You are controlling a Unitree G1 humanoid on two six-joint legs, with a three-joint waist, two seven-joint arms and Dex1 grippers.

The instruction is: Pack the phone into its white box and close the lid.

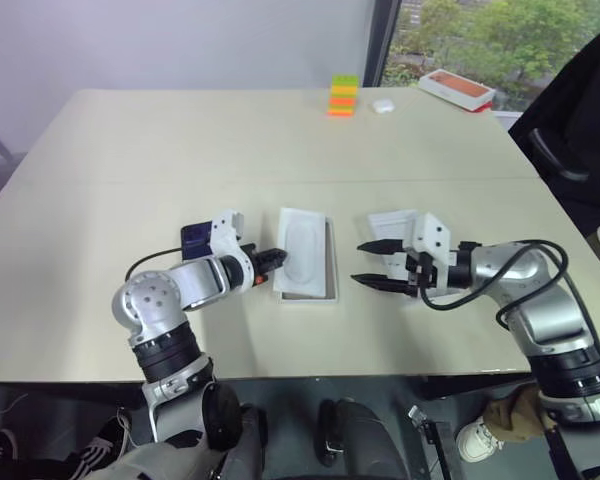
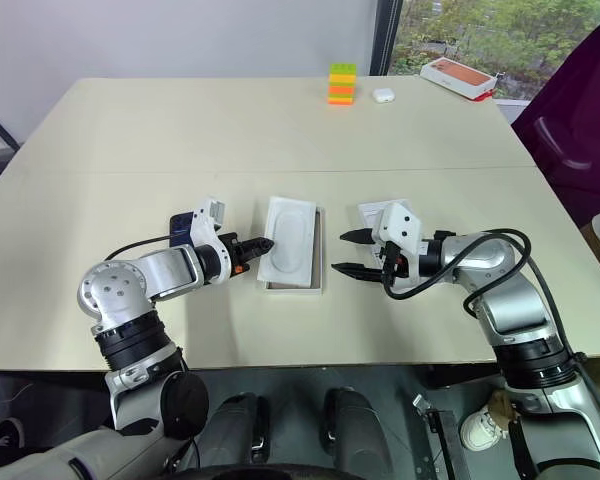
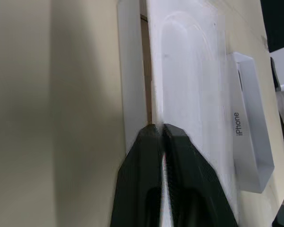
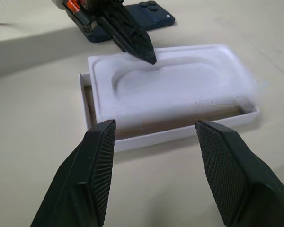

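Note:
The white box (image 1: 331, 272) lies at the table's centre, and a thin white insert (image 1: 302, 240) with an oval recess rests askew on top of it. My left gripper (image 1: 283, 256) reaches in from the left, its fingers (image 3: 180, 156) pressed together on the insert's left edge. Behind that gripper the dark blue phone (image 4: 151, 14) lies flat on the table. My right gripper (image 1: 358, 263) hovers open to the right of the box, holding nothing. The lid (image 1: 390, 221) lies behind it, and its side wall printed "iPhone" (image 3: 236, 124) shows in the left wrist view.
At the far edge stand a stack of coloured blocks (image 1: 342, 96), a small white case (image 1: 382, 105) and a white box with an orange picture (image 1: 457, 88). A dark chair (image 1: 570, 130) stands at the table's right side.

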